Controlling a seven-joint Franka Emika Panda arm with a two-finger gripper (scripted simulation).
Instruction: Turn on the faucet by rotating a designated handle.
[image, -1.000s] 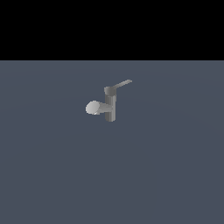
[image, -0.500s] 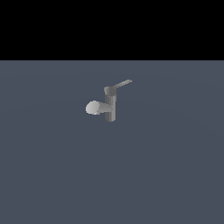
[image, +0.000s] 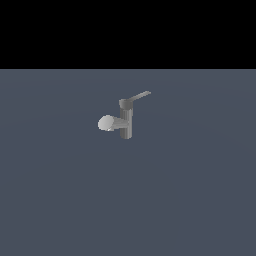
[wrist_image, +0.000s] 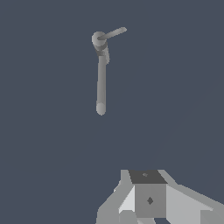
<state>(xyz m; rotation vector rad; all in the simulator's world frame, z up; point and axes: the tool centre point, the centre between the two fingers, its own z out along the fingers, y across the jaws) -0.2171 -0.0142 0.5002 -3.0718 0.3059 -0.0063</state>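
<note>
On the grey tabletop (image: 60, 200) the faucet (image: 126, 122) stands alone, upright; spout points to the exterior view's left, handle (image: 139, 96) angles up off the cap toward that view's right. No change from a second ago: faucet and lever sit exactly as before, so the turn hasn't started. Gripper (wrist_image: 151, 205) is well short of the faucet, nothing touching. Jaws are out of shot, can't tell their state. Approach comes next, I'd say.
</note>
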